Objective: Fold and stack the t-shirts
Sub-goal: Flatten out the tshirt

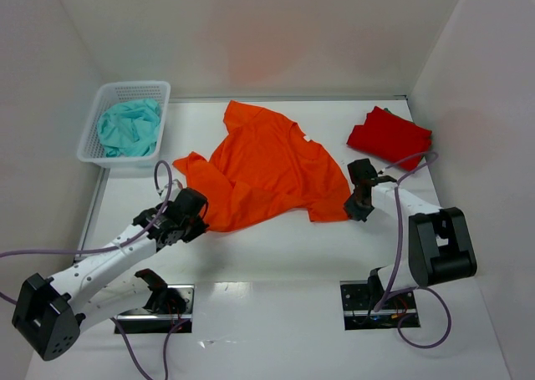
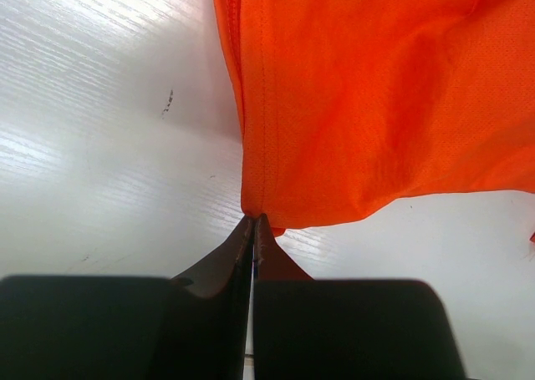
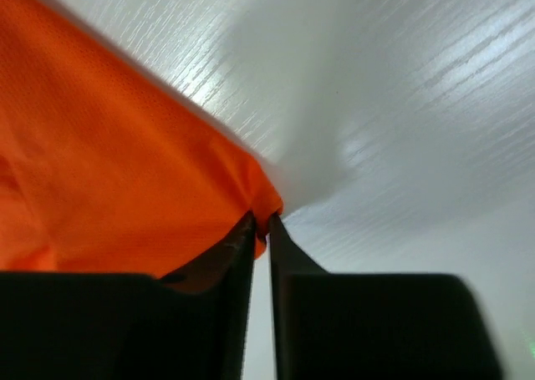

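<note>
Totalling two: orange t-shirt (image 1: pixel 267 167), red t-shirt (image 1: pixel 389 136)

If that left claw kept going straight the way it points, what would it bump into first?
The orange t-shirt: the left gripper is shut on its edge, and the cloth fills the way ahead; depth beyond unclear.

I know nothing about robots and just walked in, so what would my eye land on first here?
A bright orange t-shirt sprawls rumpled across the middle of the white table. The left gripper and the right gripper each pinch one of its near corners. A red t-shirt lies in a compact bundle at the far right, and a white mesh basket at the far left holds a teal cloth.
</note>
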Motion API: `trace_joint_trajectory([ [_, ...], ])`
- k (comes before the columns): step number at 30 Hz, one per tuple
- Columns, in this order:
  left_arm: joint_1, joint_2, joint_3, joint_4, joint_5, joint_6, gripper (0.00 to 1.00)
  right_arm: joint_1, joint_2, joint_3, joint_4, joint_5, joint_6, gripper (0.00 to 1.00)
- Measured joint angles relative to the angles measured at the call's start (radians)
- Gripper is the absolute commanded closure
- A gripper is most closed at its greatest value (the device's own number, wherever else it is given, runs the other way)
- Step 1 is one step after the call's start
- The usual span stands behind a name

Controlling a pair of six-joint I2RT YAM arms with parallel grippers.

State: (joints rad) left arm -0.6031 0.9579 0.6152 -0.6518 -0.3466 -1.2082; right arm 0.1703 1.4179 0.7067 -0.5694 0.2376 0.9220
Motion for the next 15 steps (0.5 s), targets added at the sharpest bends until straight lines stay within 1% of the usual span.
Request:
trace_joint_trajectory([
  [1, 0.002, -0.001, 0.001, 0.0, 0.0, 0.0, 1.0, 0.0, 0.0, 0.0, 0.001, 0.001, 0.004, 0.97],
  [3, 0.009, -0.005, 0.006, -0.003, 0.003, 0.004, 1.0, 0.0, 0.0, 0.0, 0.001, 0.004, 0.006, 1.0],
  [7, 0.029, -0.012, 0.048, -0.016, 0.001, 0.03, 1.0, 0.0, -0.006, 0.001, 0.001, 0.016, 0.004, 1.0],
  [10, 0.039, -0.012, 0.133, -0.048, -0.015, 0.069, 1.0, 0.0, -0.042, 0.021, -0.011, 0.033, 0.0, 1.0],
  [12, 0.048, -0.013, 0.205, -0.065, -0.027, 0.11, 1.0, 0.0, -0.073, 0.068, -0.032, 0.05, -0.011, 1.0],
  [15, 0.085, -0.031, 0.317, -0.076, -0.041, 0.172, 1.0, -0.004, -0.122, 0.194, -0.055, 0.072, -0.039, 1.0],
])
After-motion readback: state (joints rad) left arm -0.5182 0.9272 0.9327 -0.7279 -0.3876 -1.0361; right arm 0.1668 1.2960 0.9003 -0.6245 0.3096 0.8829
